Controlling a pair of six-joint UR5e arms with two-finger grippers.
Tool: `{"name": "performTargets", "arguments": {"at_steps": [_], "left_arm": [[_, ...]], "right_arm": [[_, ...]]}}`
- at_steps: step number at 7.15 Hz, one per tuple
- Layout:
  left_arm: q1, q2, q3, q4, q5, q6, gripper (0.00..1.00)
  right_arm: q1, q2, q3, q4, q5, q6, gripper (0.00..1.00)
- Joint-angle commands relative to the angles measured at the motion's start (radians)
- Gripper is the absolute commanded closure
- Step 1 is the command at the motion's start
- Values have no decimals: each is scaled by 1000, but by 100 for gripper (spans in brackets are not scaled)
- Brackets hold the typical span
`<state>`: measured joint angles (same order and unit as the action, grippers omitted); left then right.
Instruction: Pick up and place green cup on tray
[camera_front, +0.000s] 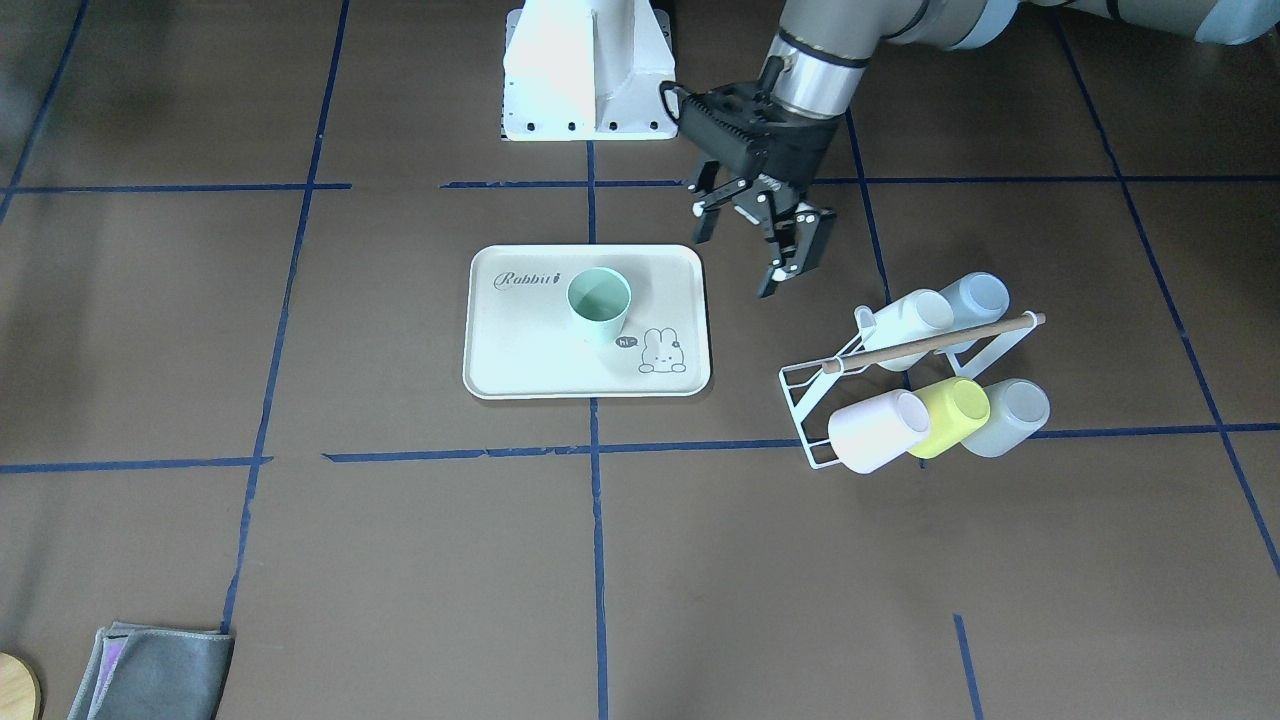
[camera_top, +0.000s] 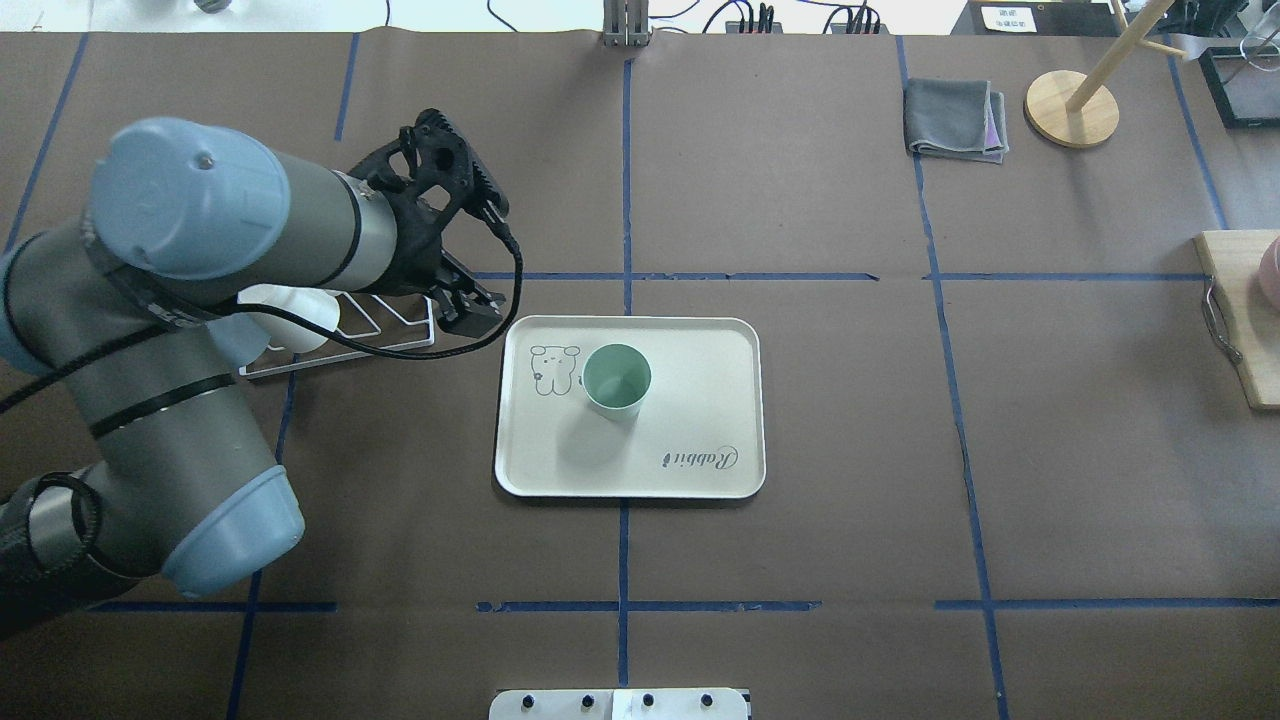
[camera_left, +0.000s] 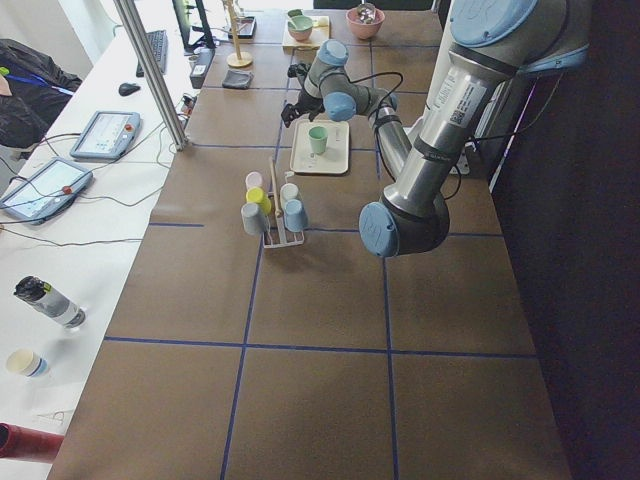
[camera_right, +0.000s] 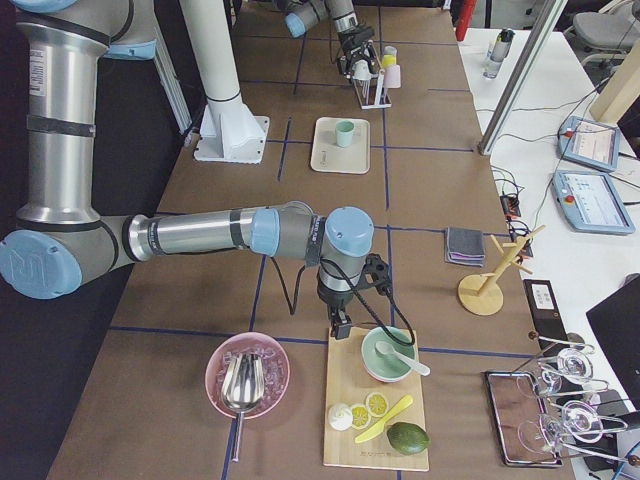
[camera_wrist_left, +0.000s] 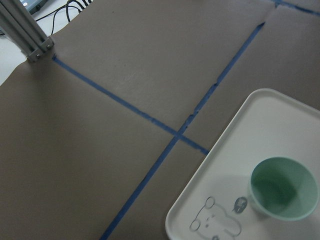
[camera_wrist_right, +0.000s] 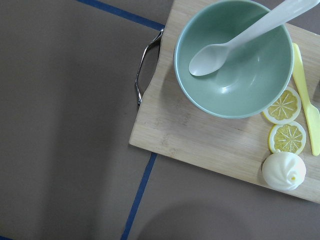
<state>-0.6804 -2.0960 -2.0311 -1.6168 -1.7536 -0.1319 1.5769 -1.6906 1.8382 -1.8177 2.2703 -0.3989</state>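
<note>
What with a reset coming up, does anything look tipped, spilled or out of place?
Nothing stands out. The green cup stands upright on the tray, nothing spilled, and the open left pincer hangs clear of it.

The green cup (camera_front: 599, 305) and tray (camera_front: 530, 350) look smooth, matt plastic.

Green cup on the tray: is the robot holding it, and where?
No, nothing holds it. The small mint-green plastic cup stands free on the flat cream rectangular tray; the left end effector hangs open and empty beside the tray.
</note>
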Motion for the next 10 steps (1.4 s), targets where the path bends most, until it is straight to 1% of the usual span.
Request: {"name": "performTargets", "arguments": {"at_steps": [1,2,3,4,5,6,7,8,9,10], "left_arm": [[-94,78,-96,153,-15,172,1],[-157,111,-92,155,-27,178,1],[-244,149,-89,172,-117,173,0],[-368,189,-81,204,-212,169,0],[-504,227,-33,240,-319,169,0],[-662,279,77,247,-475,175,0],[-764,303,209,239,-606,176,0],[-793,377,274,235,-622,176,0],[-795,454,276,233,-623,167,0],[-795,543,310,229,-612,176,0]], "right_arm": [[0,0,-14,23,0,0,0],[0,0,-48,65,0,0,0],[0,0,-83,110,2,2,0],[0,0,-86,113,2,2,0],[0,0,-85,113,2,5,0],[0,0,-79,113,3,23,0],[0,0,-77,113,8,29,0],[0,0,-76,113,8,29,0],[0,0,-74,113,8,29,0],[0,0,-73,113,8,29,0]]}}
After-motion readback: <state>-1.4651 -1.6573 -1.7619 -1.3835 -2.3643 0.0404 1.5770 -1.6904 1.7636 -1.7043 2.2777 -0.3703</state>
